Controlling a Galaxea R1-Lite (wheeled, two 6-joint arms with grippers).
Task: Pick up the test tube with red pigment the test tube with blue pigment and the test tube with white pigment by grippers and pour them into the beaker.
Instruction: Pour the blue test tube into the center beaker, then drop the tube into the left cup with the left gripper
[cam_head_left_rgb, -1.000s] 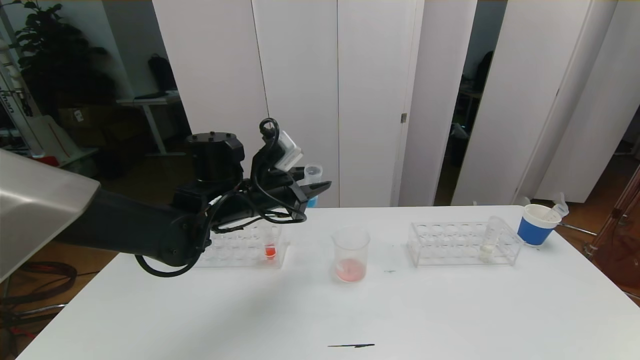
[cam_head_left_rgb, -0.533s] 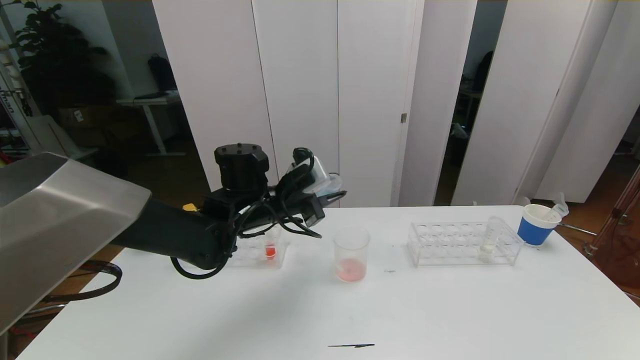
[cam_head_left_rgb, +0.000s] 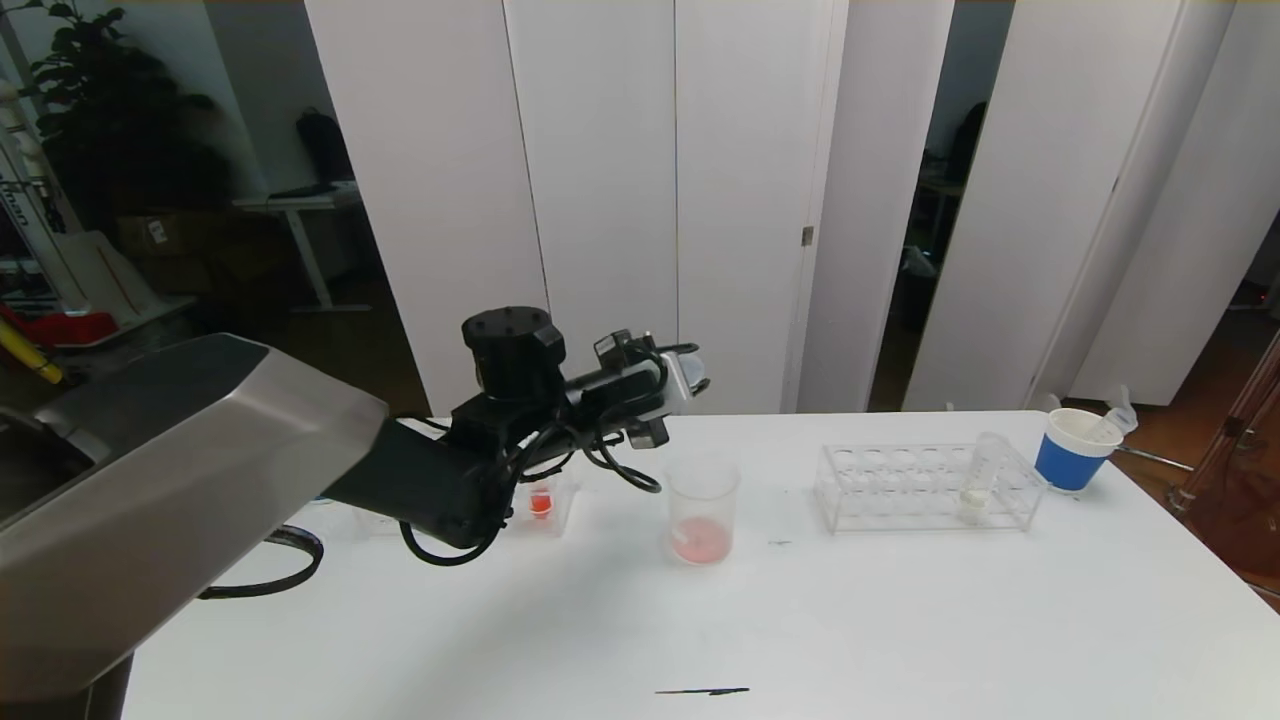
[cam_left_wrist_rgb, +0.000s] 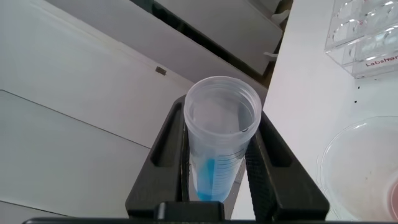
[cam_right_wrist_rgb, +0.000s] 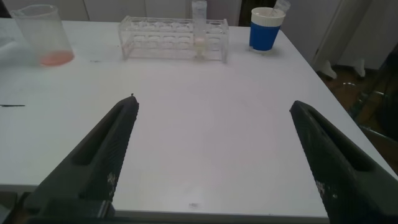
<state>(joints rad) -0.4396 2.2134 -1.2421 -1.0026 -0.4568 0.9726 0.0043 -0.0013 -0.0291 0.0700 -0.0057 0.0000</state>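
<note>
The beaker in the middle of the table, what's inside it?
The beaker holds a shallow layer of pinkish-red liquid at its bottom. The left gripper holds the test tube with blue pigment, tipped above it. No blue shows in the beaker.

Left pincer (cam_head_left_rgb: 690, 378), clamped on the test tube with blue pigment (cam_head_left_rgb: 688, 373), now sits further to the robot's right than a second ago, above and just behind the beaker (cam_head_left_rgb: 702, 507); the tube, formerly near upright, is tipped toward horizontal, and the arm's silver forearm shell (cam_head_left_rgb: 180, 480) fills more of the head view
</note>
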